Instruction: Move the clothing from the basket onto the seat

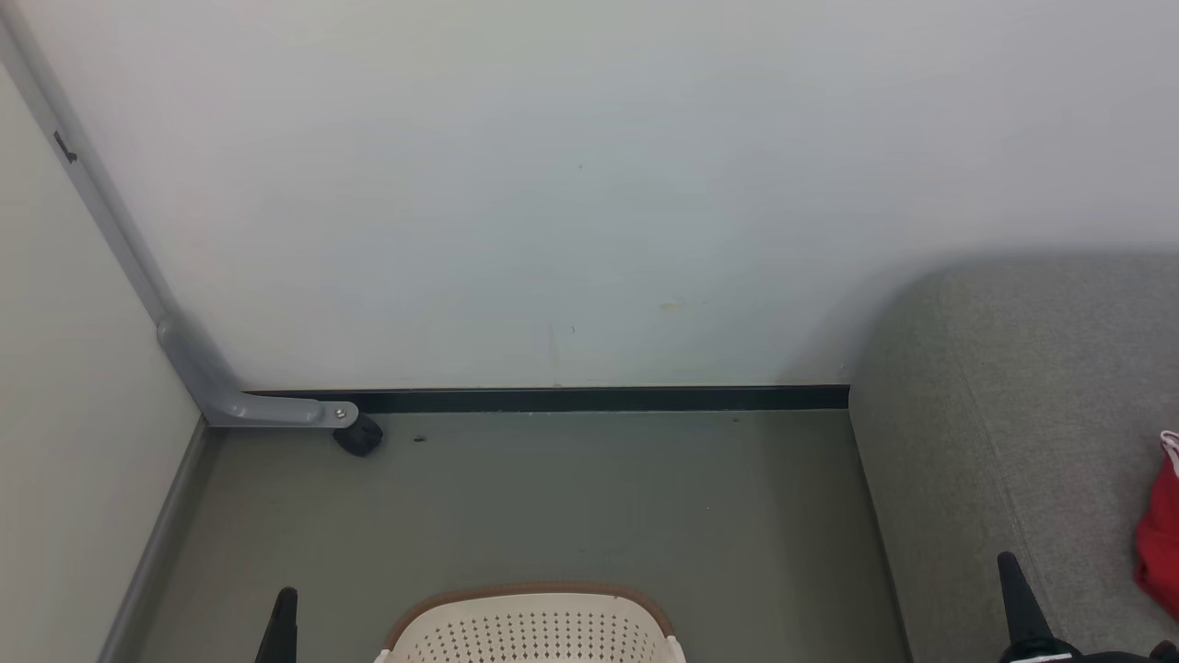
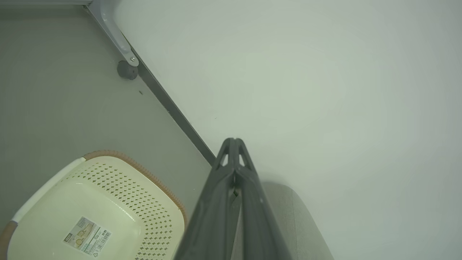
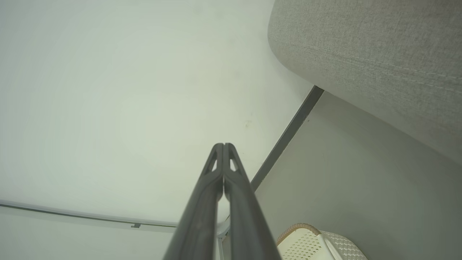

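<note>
- Basket, lower left of left wrist view: visible interior bare except a label.
- Clothing, right edge of head view: red, lying on seat.
- Left gripper, right gripper: fingers pressed together, empty.
- Judgement: transfer apparently complete.

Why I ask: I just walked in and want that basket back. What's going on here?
A two-armed robot is shifting clothing from basket to seat. At this moment the left claw and the right claw are both shut and hold nothing. The basket stands on the floor and looks empty where it shows. Red clothing lies on the seat.
</note>
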